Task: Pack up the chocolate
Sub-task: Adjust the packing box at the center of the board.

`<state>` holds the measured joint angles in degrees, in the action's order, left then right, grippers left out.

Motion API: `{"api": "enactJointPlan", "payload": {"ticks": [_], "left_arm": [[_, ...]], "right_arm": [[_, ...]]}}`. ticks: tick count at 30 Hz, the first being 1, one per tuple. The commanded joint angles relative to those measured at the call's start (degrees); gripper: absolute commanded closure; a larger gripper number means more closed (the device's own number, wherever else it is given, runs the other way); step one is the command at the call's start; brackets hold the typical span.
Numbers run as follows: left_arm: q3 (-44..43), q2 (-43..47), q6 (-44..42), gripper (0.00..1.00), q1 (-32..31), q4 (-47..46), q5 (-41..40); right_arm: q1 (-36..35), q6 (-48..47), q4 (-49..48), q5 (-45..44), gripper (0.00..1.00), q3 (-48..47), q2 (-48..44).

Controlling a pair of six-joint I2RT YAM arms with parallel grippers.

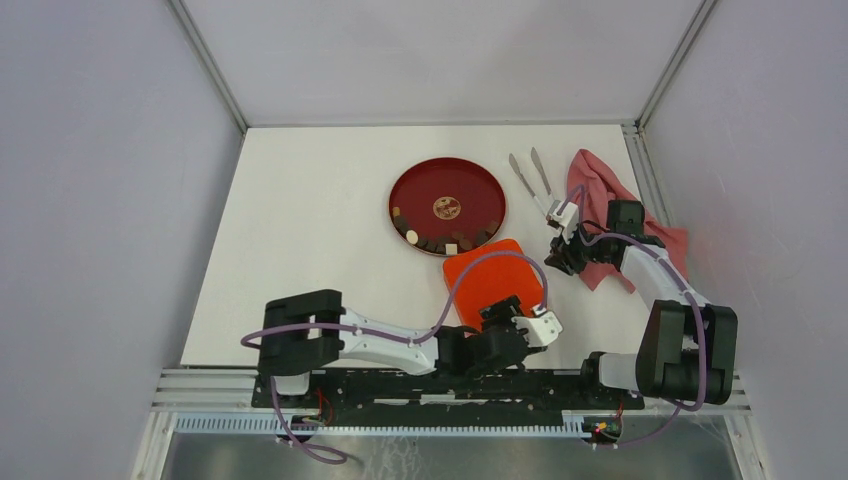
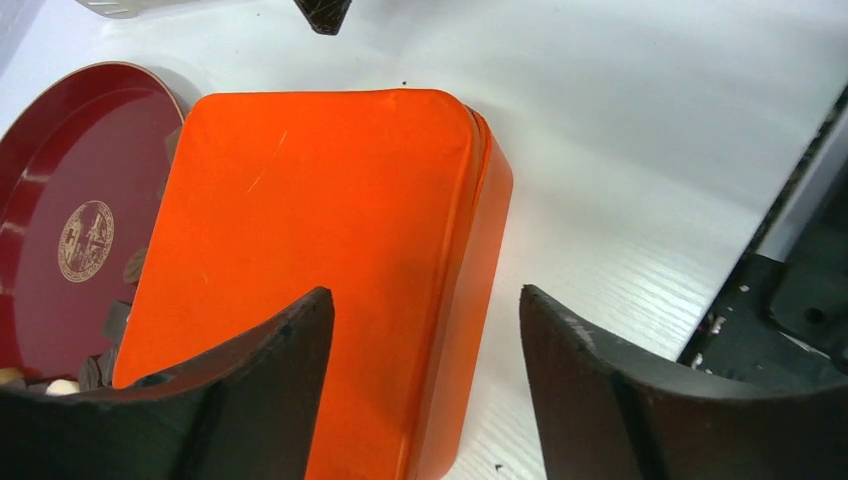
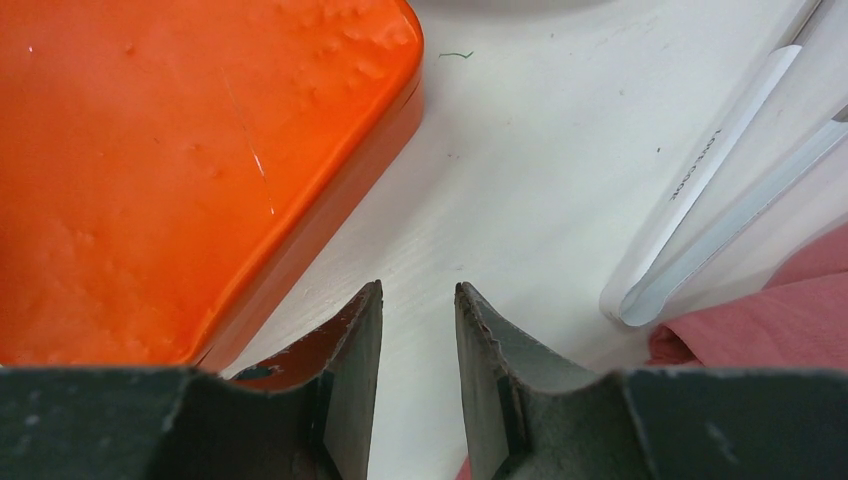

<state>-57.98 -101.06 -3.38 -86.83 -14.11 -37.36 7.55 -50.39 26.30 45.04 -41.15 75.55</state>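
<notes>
While the small dark brown and cream-white chocolate pieces (image 1: 440, 242) lie bunched along the near rim of the round red plate (image 1: 395, 195), the flat orange rounded-corner tin (image 1: 490, 275) sits right against that rim. The left gripper (image 2: 425, 300) hangs released, jaws wide astride the tin's right edge. The right gripper (image 3: 418, 292), narrowly parted and empty, hovers over bare table between the tin and the two knives (image 3: 720, 170), beside a pink cloth (image 1: 600, 185).

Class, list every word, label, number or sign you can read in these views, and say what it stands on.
Nothing can be read for certain.
Gold emblem at the red plate's centre: a crest, any lettering too small.
Grey print along one of the two knives: too blurred.
</notes>
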Motion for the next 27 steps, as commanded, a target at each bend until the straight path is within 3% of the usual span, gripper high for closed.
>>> {"api": "enactJointPlan", "payload": {"ticks": [1, 9, 17, 27], "left_arm": [[-6.5, -4.0, -2.1, 0.29, 0.0, 1.5, -4.2], [-9.8, -8.6, -2.0, 0.46, -0.2, 5.3, -8.3], [-13.0, -12.0, -2.3, 0.49, -0.4, 7.7, -11.9], [-15.3, -13.5, -3.8, 0.76, -0.5, 9.3, -15.8]], "right_arm": [[0.2, -0.8, 0.2, 1.9, 0.61, -1.1, -1.5], [0.2, -0.9, 0.3, 2.1, 0.61, -1.1, -1.5], [0.2, -0.9, 0.4, 2.5, 0.61, -1.0, -1.9], [0.5, -1.0, 1.7, 4.5, 0.61, -1.3, -1.9]]}}
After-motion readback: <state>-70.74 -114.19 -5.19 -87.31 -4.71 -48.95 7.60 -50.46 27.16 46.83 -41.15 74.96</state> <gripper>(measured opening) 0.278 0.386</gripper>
